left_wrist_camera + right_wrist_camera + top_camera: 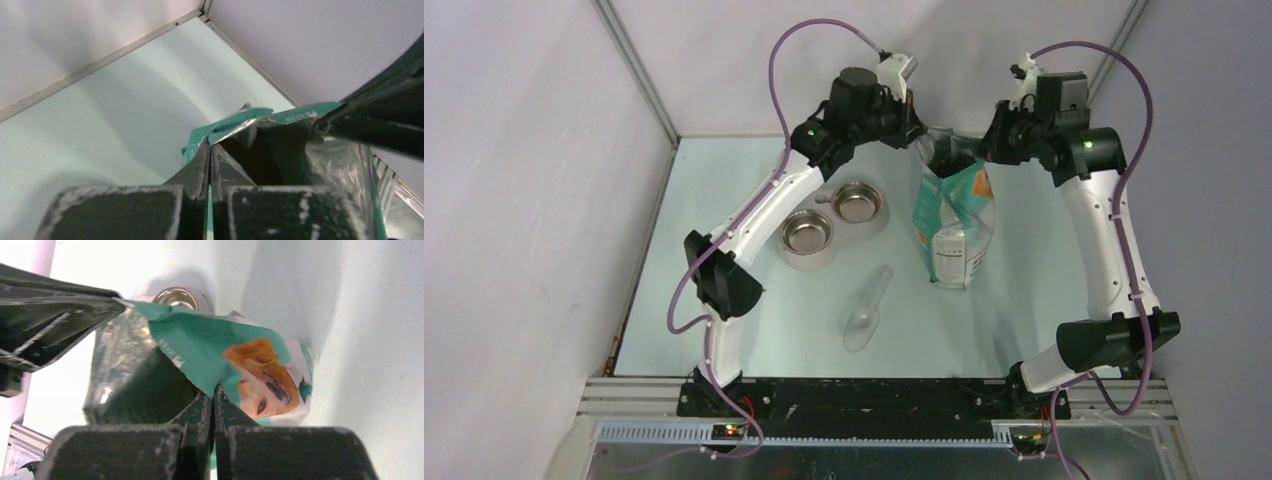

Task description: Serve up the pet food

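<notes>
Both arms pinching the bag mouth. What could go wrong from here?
1. The left jaws and right jaws each shut on just a thin edge of the bag rim; pulling apart may slip or tear it.
2. Held only at its top, the bag might tip and spill beside the bowls.
3. The scoop lies on the table; freeing an arm for it could let the mouth collapse.

The soft printed bag (pixel 200 345) is teal-green and white, with an orange-furred dog's face printed just beside the right gripper (pixel 213 390). Its lining is silver and mirror-like. The right gripper and the left gripper (pixel 210 149) are both black, scuffed with whitish marks. The two round steel bowls (pixel 808 233), on the base side of the left gripper, are plain silver. The small plastic scoop (pixel 867 312) is clear and colourless. The flat table top (pixel 1044 300) is pale mint green, unpatterned.
</notes>
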